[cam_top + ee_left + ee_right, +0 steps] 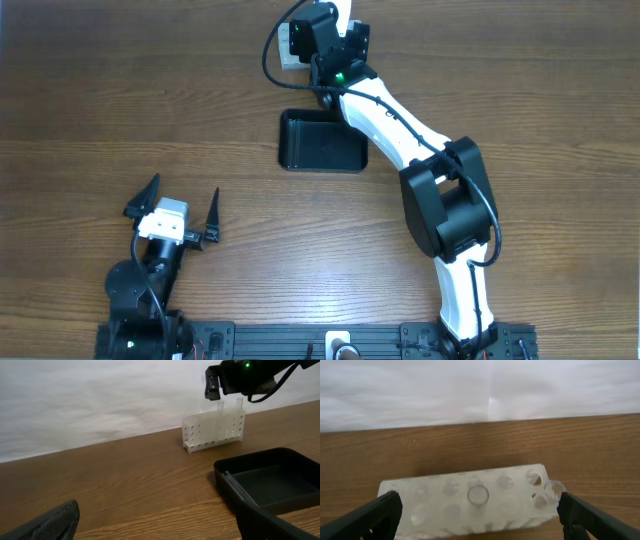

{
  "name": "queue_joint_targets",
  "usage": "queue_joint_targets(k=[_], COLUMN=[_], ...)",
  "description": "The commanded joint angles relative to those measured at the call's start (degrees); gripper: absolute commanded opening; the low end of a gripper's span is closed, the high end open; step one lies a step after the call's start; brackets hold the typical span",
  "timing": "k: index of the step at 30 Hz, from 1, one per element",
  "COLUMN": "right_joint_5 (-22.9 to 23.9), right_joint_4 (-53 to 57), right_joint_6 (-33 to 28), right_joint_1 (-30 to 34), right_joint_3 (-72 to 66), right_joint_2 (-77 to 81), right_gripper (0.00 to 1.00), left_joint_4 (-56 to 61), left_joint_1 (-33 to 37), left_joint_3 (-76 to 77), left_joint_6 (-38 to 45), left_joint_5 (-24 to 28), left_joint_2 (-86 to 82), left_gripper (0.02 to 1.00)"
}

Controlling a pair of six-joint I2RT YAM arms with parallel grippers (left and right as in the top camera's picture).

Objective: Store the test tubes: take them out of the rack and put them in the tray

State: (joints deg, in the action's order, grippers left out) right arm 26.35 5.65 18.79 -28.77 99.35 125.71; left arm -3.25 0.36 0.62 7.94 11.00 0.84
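Standing in one rack, perhaps two tubes

One white rack. Two test tubes standing in it. One black tray (with what looks like a single clear tube lying inside).

1. Table: brown wood-grain top, grain running side to side, matte finish, evenly lit.
2. Wall: white, plain, rising directly behind the table's far edge.
3. Light: soft and diffuse; faint bright patch on the wall.
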Motion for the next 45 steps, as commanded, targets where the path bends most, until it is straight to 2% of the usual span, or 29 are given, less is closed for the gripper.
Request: queue_joint_targets(k=[1,13,26,36,45], right_joint_5=[0.2,0.1,0.1,0.1,0.1], right_joint_4=[-1.2,-3.8,-4.3,-3.7,-2.9], right_joint_6=[-1.3,-1.3,-1.3,-1.3,-1.3], right_joint_1=[-0.1,0.1,0.6,0.8,0.8], right_joint_3=[1.7,1.7,1.7,1.7,1.7], right_joint_2=[1.9,4.9,5.1,5.2,5.2], right_gripper=[0.991,0.972,0.783,0.577,0.47], left_joint_4=[-0.1,-0.1,-0.1,-0.1,-0.1], left_joint_1=[0.3,0.3,0.3,0.3,0.3], left_joint_3=[-0.3,-0.3,-0.3,-0.3,-0.3], left_joint_6=[0.7,0.7,0.7,0.7,0.7], left_joint_5=[0.7,0.7,0.7,0.7,0.7], left_joint_2=[-0.5,-0.5,-0.5,-0.5,-0.5], left_gripper=[0.998,1.0,1.0,1.0,1.0])
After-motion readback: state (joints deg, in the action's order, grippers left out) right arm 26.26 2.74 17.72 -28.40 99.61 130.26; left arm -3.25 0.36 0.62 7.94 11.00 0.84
